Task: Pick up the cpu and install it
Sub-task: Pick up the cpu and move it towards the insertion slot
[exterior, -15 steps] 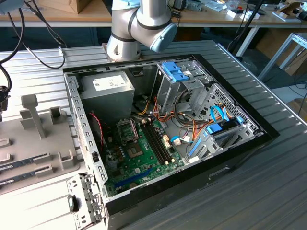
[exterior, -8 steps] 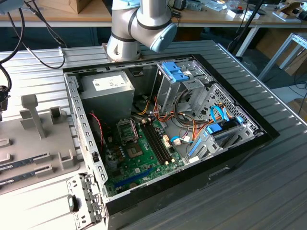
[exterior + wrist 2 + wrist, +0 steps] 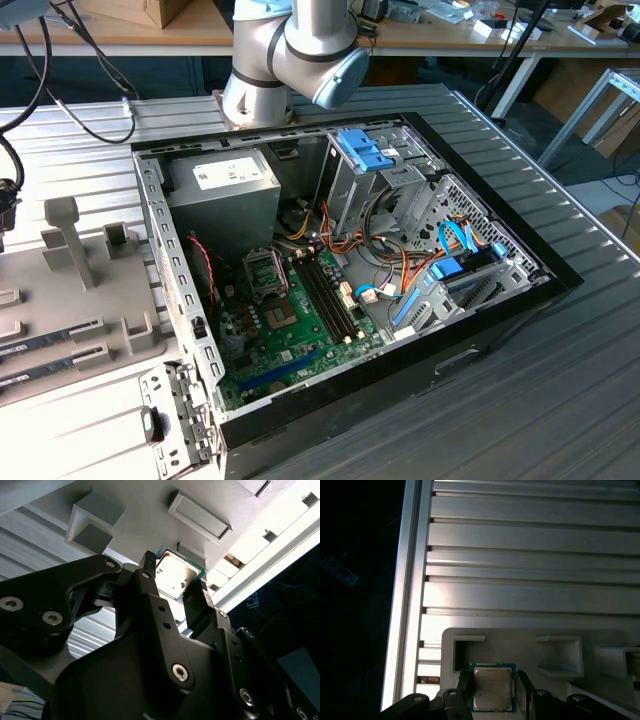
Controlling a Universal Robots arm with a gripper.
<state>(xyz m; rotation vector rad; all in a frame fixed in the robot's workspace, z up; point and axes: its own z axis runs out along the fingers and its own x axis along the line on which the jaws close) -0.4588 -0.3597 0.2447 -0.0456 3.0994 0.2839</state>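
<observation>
Two fingers (image 3: 148, 567) of the hand (image 3: 172, 576) clamp the cpu (image 3: 176, 572) at the grey tray's (image 3: 520, 650) corner, near the table's (image 3: 520, 540) edge.

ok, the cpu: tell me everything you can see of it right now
The cpu is a small flat square chip with a silver metal top and a thin green rim. In both wrist views it lies between the fingers of the black gripper, which press on two opposite edges, metal top facing the cameras. Behind it is the pale grey fixture. I cannot tell whether it rests on that or is lifted.
</observation>
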